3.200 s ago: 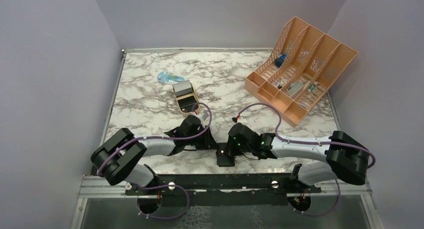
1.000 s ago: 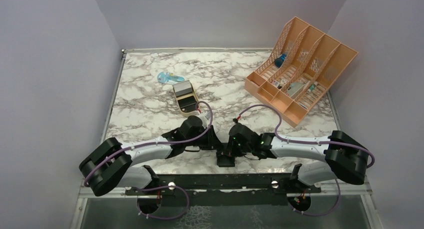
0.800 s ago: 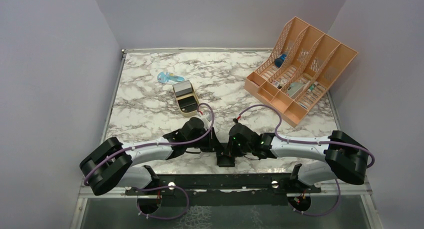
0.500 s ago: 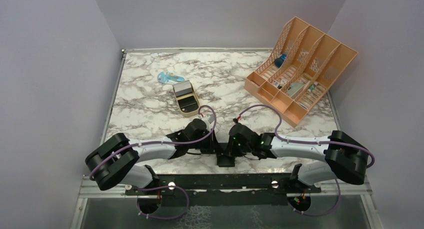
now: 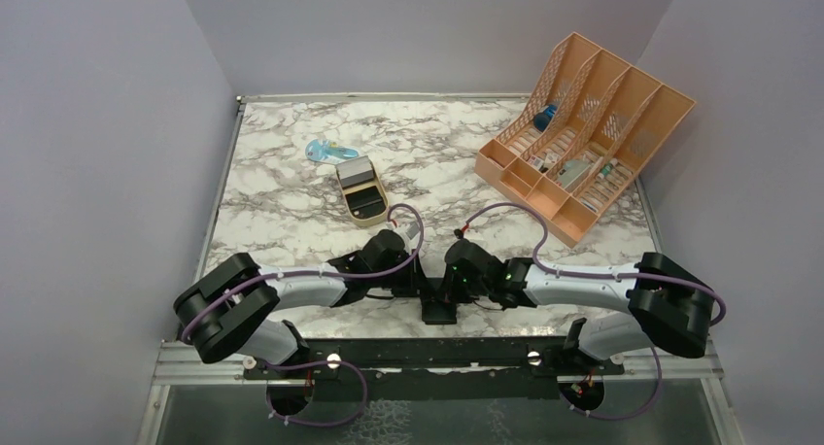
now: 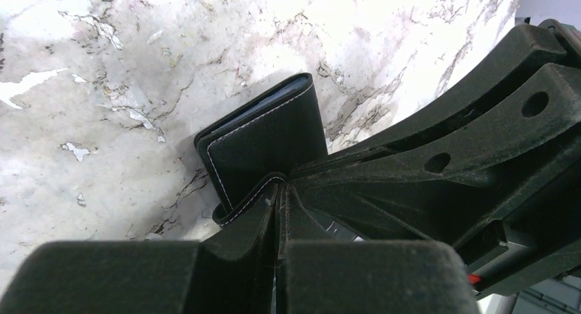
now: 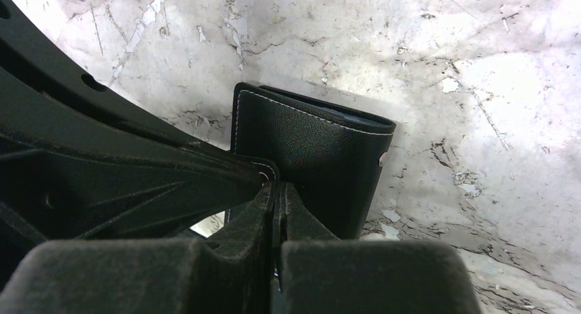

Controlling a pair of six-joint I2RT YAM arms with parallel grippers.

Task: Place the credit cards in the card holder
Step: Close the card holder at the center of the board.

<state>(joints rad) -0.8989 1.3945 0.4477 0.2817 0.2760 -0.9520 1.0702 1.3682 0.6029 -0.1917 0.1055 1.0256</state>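
Marble table [image 5: 291, 212]; tin [image 5: 361, 189], organizer [image 5: 583, 124] behind card holder [image 5: 439, 314].

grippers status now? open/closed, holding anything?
Left gripper: closed, pinching a stitched edge of the card holder.
Right gripper: closed, also pinching the card holder's edge.

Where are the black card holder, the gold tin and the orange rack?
card holder [image 6: 264, 146]: left wrist view, on its black outer cover.
gold tin [image 5: 361, 190]: top external view, on its middle.
orange rack [image 5: 547, 79]: top external view, on its left lattice wall.
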